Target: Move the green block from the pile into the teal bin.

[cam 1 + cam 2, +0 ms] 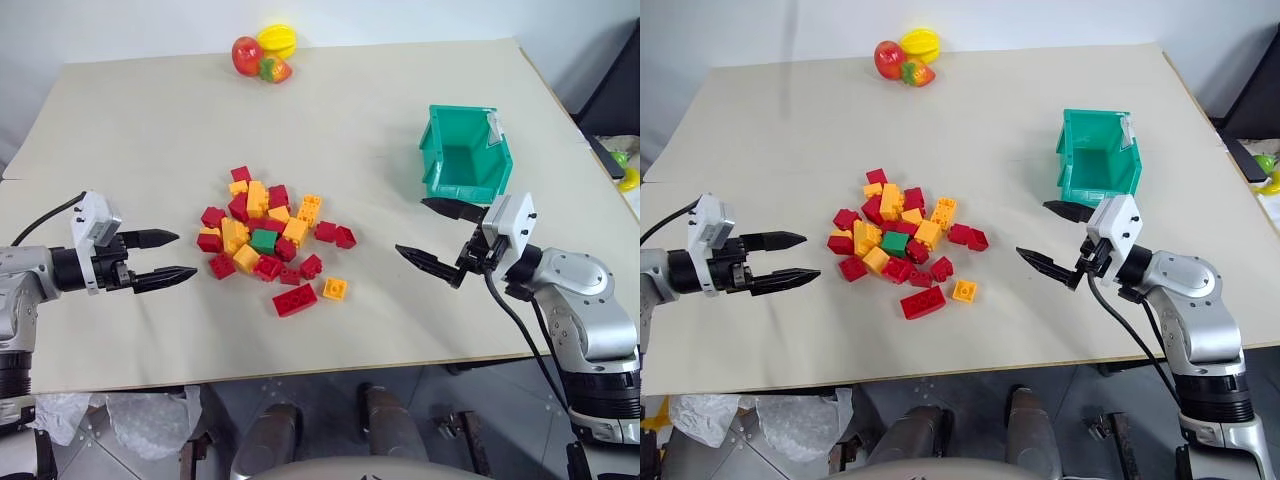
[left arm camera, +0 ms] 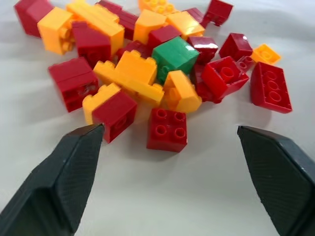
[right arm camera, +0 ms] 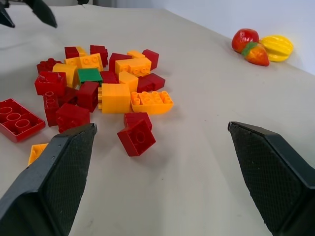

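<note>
Head cams first: I've got the pile [image 1: 268, 240] sitting mid-counter [image 1: 130, 140], and the green block [image 1: 264, 241] is right in the middle of it, wedged between red and yellow bricks. My left gripper [image 1: 172, 256] hangs off to the left of the pile, a bit apart from it, fingers spread wide with nothing between them. Right gripper [image 1: 432, 232] is over on the right side, fingers apart too, empty, with its upper fingertip just in front of the bin [image 1: 465, 155]. The bin stands upright on the right half of the counter, well apart from the pile, and looks empty from here. Some toy fruit [image 1: 263, 52] sits at the far edge.

Left wrist cam: looking straight at the pile between my two black fingers [image 2: 64, 182], which are wide apart. The green block [image 2: 174, 56] is sitting on top of its neighbours, tilted, past a red four-stud brick [image 2: 167, 129] that's closest to me.

Right wrist cam: fingers [image 3: 54, 182] again well apart, nothing held. The green block [image 3: 89, 74] shows on the far side of the pile, and the toy fruit [image 3: 261, 46] is off by the wall.
</note>
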### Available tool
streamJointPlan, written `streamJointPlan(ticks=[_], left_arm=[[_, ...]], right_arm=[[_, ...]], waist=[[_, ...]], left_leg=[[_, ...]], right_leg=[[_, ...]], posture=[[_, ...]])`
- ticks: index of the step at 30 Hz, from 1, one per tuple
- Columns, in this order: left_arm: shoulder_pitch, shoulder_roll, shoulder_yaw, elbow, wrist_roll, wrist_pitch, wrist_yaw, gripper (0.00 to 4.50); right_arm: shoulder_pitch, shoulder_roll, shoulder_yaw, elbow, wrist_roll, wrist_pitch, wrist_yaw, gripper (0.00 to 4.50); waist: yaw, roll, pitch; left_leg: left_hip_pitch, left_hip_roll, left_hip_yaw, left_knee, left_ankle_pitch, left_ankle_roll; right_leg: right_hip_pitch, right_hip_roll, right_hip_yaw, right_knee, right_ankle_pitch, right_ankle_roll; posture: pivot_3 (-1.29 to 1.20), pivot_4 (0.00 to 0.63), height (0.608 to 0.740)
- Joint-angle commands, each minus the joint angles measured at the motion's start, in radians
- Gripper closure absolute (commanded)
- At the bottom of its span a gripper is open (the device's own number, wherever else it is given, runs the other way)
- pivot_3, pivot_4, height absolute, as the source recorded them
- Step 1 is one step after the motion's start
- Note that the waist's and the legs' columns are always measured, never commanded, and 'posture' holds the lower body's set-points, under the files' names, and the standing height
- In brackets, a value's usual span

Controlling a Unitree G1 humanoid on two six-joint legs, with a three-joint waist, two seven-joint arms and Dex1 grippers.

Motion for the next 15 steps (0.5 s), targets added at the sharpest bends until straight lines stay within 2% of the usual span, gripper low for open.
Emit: streamJointPlan(ticks=[1, 5, 15], left_arm=[[-0.068, -0.001, -0.035, 0.015, 0.015, -0.046, -0.006, 0.05], [-0.299, -0.105, -0.241, 0.127, 0.115, -0.101, -0.059, 0.05], [-0.582, -0.204, -0.505, 0.521, 0.377, -0.376, -0.178, 0.05]], right_arm=[[-0.014, 0.005, -0.005, -0.017, 0.004, -0.023, 0.000, 0.00], [0.015, 0.025, -0.011, -0.054, 0.002, -0.025, -0.034, 0.00], [0.112, 0.050, -0.032, -0.149, -0.009, -0.023, -0.119, 0.00]], waist=[[0.000, 0.000, 0.000], [0.013, 0.000, 0.000], [-0.005, 0.000, 0.000]], left_leg=[[0.000, 0.000, 0.000, 0.000, 0.000, 0.000], [0.000, 0.000, 0.000, 0.000, 0.000, 0.000], [-0.002, -0.001, 0.002, 0.000, 0.000, 0.000]], right_leg=[[0.000, 0.000, 0.000, 0.000, 0.000, 0.000], [0.000, 0.000, 0.000, 0.002, 0.000, 0.000], [-0.002, 0.001, 0.000, 0.002, 0.000, 0.001]], posture=[[0.00, 0.150, 0.740], [0.00, 0.150, 0.740], [0.00, 0.150, 0.740]])
